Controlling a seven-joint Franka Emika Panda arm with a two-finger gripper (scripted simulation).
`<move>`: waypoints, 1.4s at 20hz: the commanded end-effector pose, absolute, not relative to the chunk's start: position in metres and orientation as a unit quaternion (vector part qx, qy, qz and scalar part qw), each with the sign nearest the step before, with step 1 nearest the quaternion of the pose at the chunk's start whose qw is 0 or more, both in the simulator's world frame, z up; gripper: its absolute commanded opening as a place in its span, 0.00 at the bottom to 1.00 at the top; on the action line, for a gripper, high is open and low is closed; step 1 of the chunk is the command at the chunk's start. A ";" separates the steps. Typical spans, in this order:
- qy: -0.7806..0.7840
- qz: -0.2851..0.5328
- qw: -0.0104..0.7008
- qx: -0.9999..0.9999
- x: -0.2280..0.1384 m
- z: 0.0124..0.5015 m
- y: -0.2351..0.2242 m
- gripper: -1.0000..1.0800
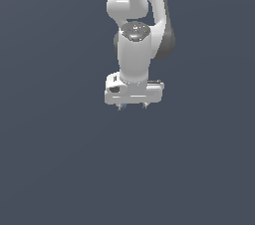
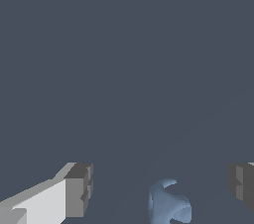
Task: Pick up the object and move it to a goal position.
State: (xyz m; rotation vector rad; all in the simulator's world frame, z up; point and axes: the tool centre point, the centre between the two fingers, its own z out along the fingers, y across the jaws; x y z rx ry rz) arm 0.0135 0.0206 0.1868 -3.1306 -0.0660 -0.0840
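Observation:
The object (image 2: 169,203) is a tiny light-blue lump with a curled end; in the wrist view it lies on the grey floor between my two fingers, touching neither. In the exterior view only a speck of it (image 1: 123,106) shows under the white hand. My gripper (image 1: 132,106) is open, its jaws wide apart on either side of the object; it also shows in the wrist view (image 2: 161,188). One grey fingertip (image 2: 79,188) and the other (image 2: 242,184) are both visible.
The white arm (image 1: 134,45) rises straight above the hand. A flat dark grey floor (image 1: 60,159) surrounds everything.

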 end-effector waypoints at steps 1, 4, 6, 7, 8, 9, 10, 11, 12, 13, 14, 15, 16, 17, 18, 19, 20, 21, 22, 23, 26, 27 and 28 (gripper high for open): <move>-0.021 -0.027 0.005 -0.999 0.014 0.187 0.021 0.96; -0.021 -0.029 0.003 -0.999 0.014 0.188 0.016 0.96; -0.020 -0.033 0.001 -0.999 0.014 0.190 0.009 0.96; -0.019 -0.035 -0.001 -0.999 0.015 0.192 0.005 0.96; -0.019 -0.037 -0.002 -0.999 0.015 0.194 0.001 0.96; -0.018 -0.039 -0.003 -0.999 0.016 0.195 -0.002 0.96; -0.018 -0.040 -0.004 -0.999 0.016 0.196 -0.004 0.96; -0.018 -0.040 -0.004 -0.999 0.017 0.197 -0.005 0.96; -0.018 -0.040 -0.004 -0.999 0.017 0.197 -0.005 0.96; -0.018 -0.040 -0.004 -0.999 0.017 0.197 -0.004 0.96; -0.018 -0.040 -0.004 -0.999 0.016 0.196 -0.004 0.96; -0.018 -0.039 -0.004 -0.999 0.016 0.195 -0.004 0.96; -0.018 -0.039 -0.004 -0.999 0.015 0.194 -0.004 0.96; -0.017 -0.038 -0.004 -0.999 0.013 0.193 -0.004 0.96; -0.016 -0.038 -0.004 -0.999 0.012 0.191 -0.005 0.96; -0.015 -0.037 -0.004 -0.999 0.010 0.189 -0.006 0.96; -0.014 -0.037 -0.003 -0.999 0.007 0.186 -0.007 0.96; -0.013 -0.036 -0.003 -0.999 0.005 0.183 -0.007 0.96; -0.012 -0.034 -0.003 -0.999 0.002 0.180 -0.008 0.96; -0.010 -0.033 -0.003 -0.999 -0.002 0.176 -0.009 0.96; -0.004 -0.029 -0.002 -1.000 -0.014 0.164 -0.013 0.96; -0.002 -0.027 -0.002 -1.000 -0.020 0.159 -0.014 0.96; 0.000 -0.026 -0.002 -1.000 -0.025 0.154 -0.016 0.96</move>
